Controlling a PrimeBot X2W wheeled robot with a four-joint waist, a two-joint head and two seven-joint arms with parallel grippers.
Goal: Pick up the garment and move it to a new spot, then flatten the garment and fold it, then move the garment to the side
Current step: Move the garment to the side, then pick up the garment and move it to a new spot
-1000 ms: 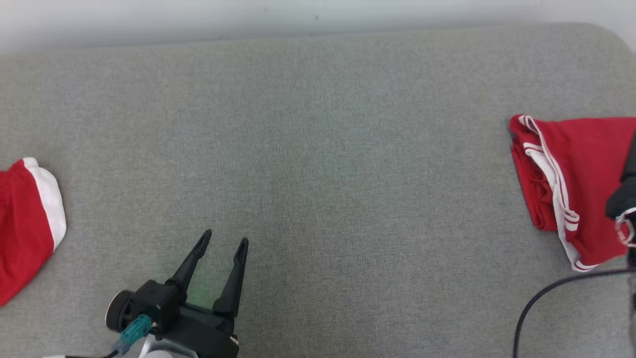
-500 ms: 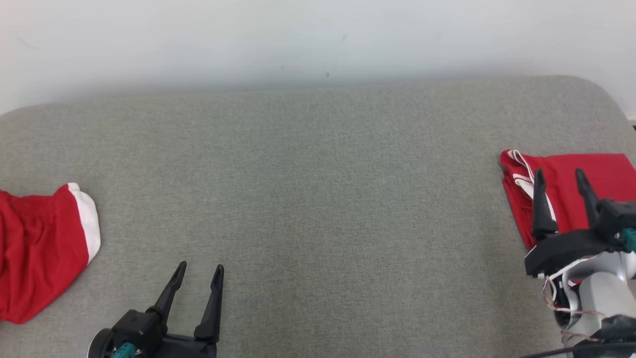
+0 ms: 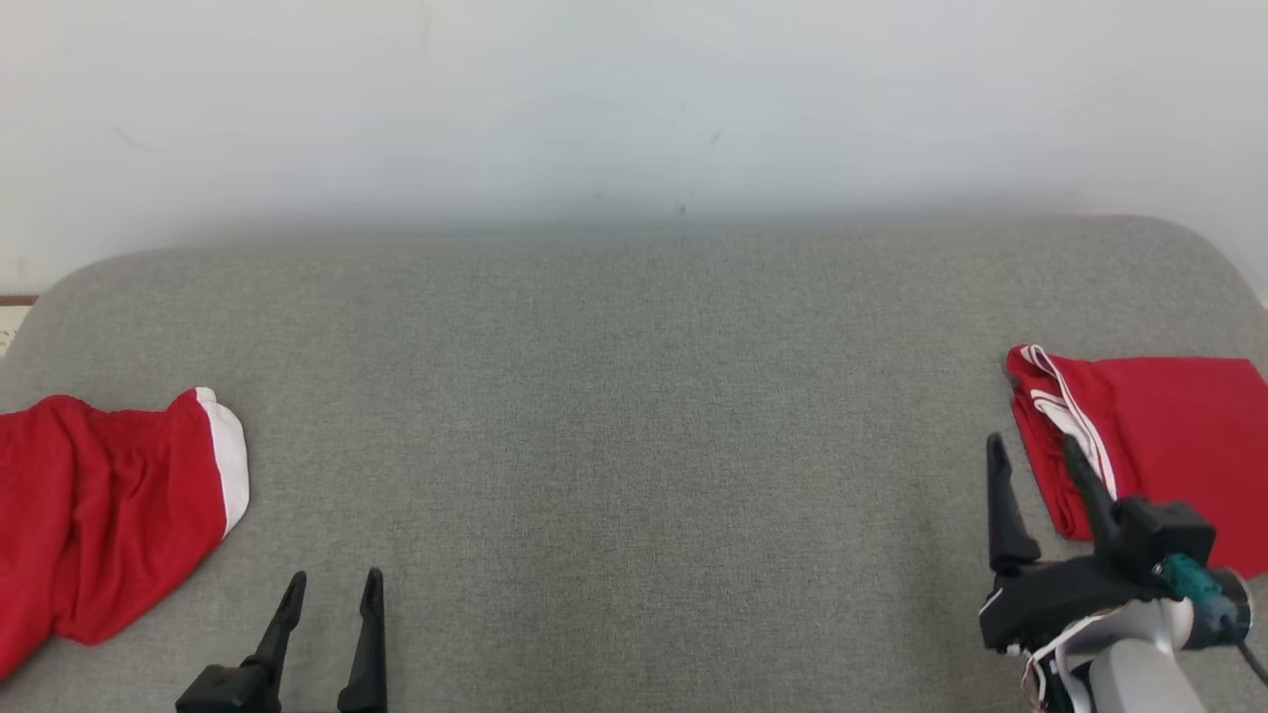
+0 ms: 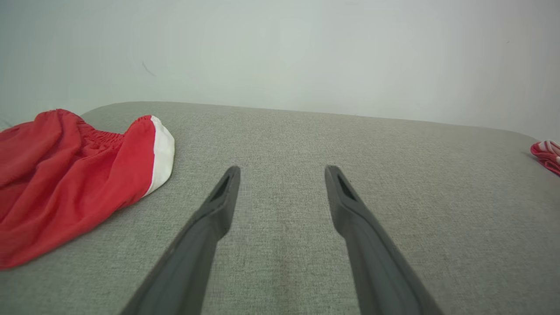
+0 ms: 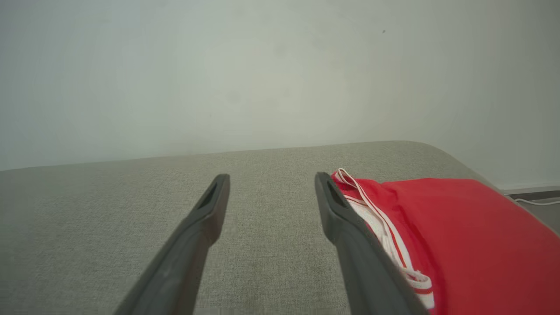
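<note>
A folded red garment (image 3: 1169,436) with white stripes lies at the right end of the grey padded surface (image 3: 634,446); it is the red fold (image 5: 459,227) beside my right fingers and a small red edge (image 4: 547,153) far right in the left wrist view. A loose, crumpled red garment (image 3: 109,495) with a white band lies at the left end (image 4: 65,175). My right gripper (image 3: 1032,443) (image 5: 272,176) is open and empty, its right finger along the folded garment's left edge. My left gripper (image 3: 335,579) (image 4: 283,169) is open and empty, right of the loose garment.
A pale wall (image 3: 634,99) rises right behind the surface's far edge. The surface's corners are rounded at both ends. A thin white cable (image 5: 536,201) lies on the floor beyond the right end. Bare grey fabric spans the wide middle between the two garments.
The head camera has tilted up, so the whole picture has slid down. The right gripper has drawn back and to the left, off the folded garment. Both grippers stay open.
</note>
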